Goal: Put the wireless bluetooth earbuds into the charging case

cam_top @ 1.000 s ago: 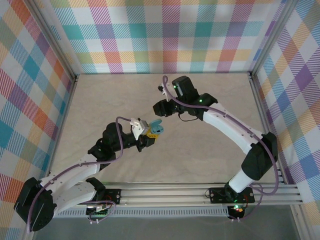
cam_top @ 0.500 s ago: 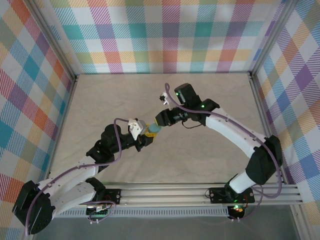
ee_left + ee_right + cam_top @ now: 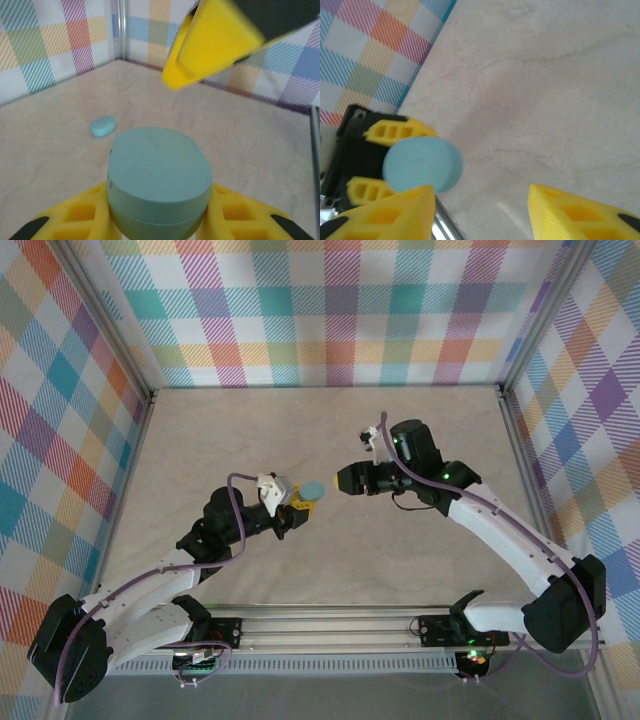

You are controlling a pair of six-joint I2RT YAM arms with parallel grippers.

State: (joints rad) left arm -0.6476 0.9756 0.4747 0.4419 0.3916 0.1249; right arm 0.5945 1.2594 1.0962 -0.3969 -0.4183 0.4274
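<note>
I see left tool (image 3: 305, 497) clamped on pale blue charging case (image 3: 314, 489) | right tool (image 3: 343, 480) jaws spread, facing it, apart | both above bench (image 3: 200, 440)

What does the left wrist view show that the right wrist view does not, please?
Left wrist view: a small pale blue oval object lying on the table beyond the closed charging case, near the corner of the walls. Right wrist view: the right gripper open, gripping nothing. Both: the case clamped in the left gripper, the marbled table and the plaid wall.
</note>
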